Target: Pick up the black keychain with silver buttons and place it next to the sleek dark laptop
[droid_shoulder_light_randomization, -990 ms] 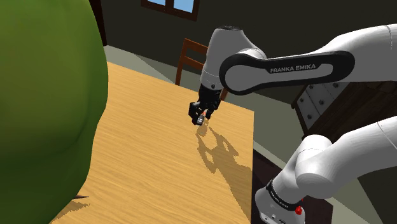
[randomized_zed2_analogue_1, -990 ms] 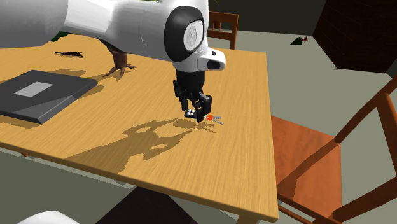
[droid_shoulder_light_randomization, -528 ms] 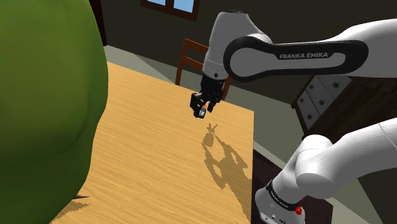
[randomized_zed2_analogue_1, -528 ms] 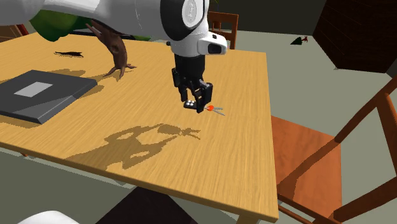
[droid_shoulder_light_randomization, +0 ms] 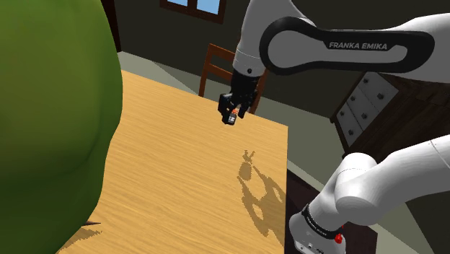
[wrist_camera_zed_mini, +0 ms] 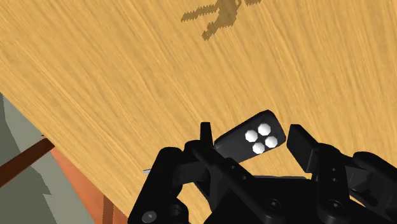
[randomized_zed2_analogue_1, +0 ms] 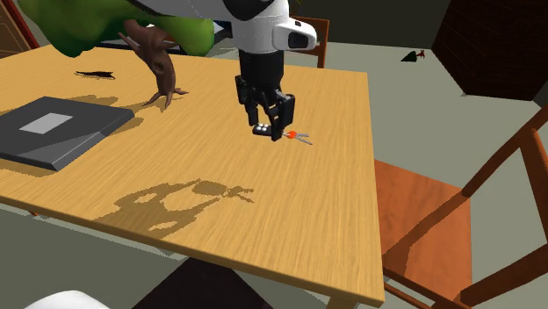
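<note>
Over wooden table [droid_shoulder_light_randomization: 173, 180] gripper [droid_shoulder_light_randomization: 231, 117] hangs, pointing down, clasping keychain [wrist_camera_zed_mini: 253, 137].

We see a light wooden table [randomized_zed2_analogue_1: 334, 211] with fine straight grain and a matt finish, a smooth black key fob [wrist_camera_zed_mini: 236, 144] with four bright round buttons, and, at nine o'clock in the second exterior view, a matt dark-grey slab laptop [randomized_zed2_analogue_1: 61, 132].
</note>
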Robot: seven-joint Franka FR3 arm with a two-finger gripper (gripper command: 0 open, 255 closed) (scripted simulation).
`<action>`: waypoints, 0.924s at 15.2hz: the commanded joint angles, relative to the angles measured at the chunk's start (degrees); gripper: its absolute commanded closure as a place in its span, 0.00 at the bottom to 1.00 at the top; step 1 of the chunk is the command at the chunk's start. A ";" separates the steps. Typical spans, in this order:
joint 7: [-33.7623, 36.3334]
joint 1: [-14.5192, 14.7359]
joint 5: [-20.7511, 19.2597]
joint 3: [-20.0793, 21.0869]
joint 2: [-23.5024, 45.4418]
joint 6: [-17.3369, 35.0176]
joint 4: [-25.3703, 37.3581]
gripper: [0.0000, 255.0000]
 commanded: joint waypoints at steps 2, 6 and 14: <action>2.20 1.12 1.03 1.56 -2.22 -1.09 -1.03 1.00; 6.73 3.53 3.45 4.93 -6.34 -2.19 -3.72 1.00; 16.59 8.52 8.98 12.55 -11.95 -4.45 -5.94 1.00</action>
